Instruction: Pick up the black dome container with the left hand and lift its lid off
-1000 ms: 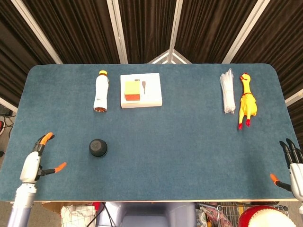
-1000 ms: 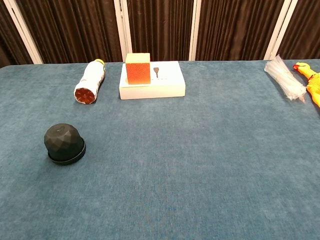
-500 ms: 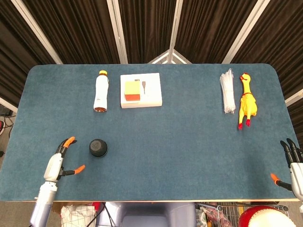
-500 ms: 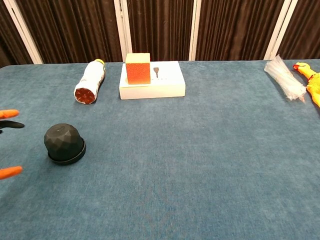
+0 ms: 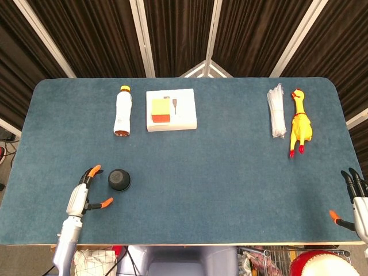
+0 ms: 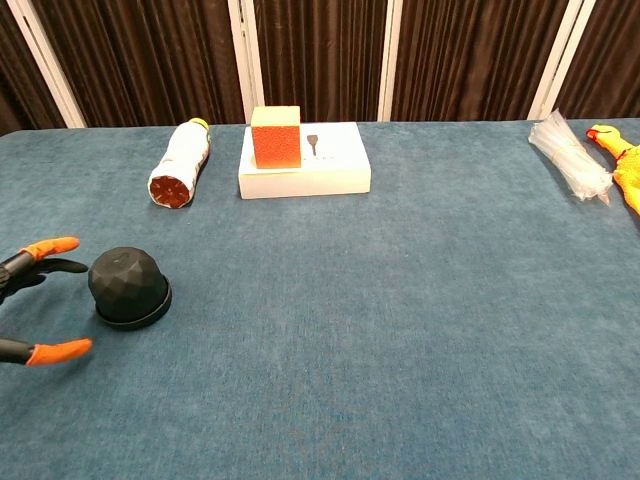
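Black faceted dome container sits upright on the blue felt-covered tabletop, in the left half, nearer the front edge than the back. Lid on; dome rests on its wider flat base ring. Nothing touching it.

Left hand just beside the container on its left-edge side, apart from it. Orange-tipped fingers spread wide, one tip reaching toward the back-left side of the dome, another lying toward the front of it; a gap shows between each tip and the dome. Hand holds nothing.

Further back, toward the back edge and left of centre: white plastic bottle with a yellow cap lying on its side, its reddish-brown base end facing the front edge. Just right of it, a flat white rectangular box with an orange-and-yellow cube standing on its left part; a small dark mark on the box top beside the cube, too small to identify.

Near the back right corner: bundle of clear plastic strips, and just right of it a yellow rubber chicken toy lying lengthwise, red feet toward the front edge.

Right hand at the front right corner, over the tabletop edge, dark fingers apart, one orange tip over the felt. It holds nothing. Not seen in the chest view.
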You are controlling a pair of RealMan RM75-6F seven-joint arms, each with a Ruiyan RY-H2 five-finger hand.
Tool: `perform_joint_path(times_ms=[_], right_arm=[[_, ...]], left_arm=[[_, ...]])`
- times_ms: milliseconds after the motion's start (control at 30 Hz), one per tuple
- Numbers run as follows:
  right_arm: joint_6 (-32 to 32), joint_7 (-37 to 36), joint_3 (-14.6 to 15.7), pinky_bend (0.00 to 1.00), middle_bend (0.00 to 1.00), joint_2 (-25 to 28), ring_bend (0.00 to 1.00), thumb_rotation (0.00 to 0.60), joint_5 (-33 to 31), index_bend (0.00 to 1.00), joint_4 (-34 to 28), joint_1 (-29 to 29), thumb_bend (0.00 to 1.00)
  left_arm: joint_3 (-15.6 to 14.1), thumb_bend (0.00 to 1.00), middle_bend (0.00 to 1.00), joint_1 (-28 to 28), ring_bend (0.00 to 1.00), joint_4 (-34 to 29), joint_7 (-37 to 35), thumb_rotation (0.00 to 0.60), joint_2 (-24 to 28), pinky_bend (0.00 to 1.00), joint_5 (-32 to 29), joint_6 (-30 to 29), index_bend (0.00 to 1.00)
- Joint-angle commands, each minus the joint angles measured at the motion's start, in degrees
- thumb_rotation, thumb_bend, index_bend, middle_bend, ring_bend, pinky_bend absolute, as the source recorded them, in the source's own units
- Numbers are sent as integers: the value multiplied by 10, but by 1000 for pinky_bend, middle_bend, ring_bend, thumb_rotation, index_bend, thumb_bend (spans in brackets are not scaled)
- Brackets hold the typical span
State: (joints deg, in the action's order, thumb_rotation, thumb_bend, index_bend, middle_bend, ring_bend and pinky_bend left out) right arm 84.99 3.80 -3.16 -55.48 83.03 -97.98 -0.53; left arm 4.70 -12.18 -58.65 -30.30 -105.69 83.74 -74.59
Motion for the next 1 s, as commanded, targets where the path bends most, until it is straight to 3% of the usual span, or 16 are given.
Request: perform_joint_path(times_ms=[33,567,1000], right_arm=[[0,-1,0,79,0,0,158,600,-1,0,0,0,209],[-9,-3,-2,79,0,-5,157,600,-10,0,9,-4,209],[-7,-7,-1,79,0,-6,157,600,-8,0,9,-2,208]], left_arm=[[6,180,170,-6,0,6,-7,600,-8,0,-1,0,110],[24,174,207,-29,0,5,34,600,-27,0,-26,28,120],[30,173,225,-37,0,-38,102,600,-25,0,-42,33,123]])
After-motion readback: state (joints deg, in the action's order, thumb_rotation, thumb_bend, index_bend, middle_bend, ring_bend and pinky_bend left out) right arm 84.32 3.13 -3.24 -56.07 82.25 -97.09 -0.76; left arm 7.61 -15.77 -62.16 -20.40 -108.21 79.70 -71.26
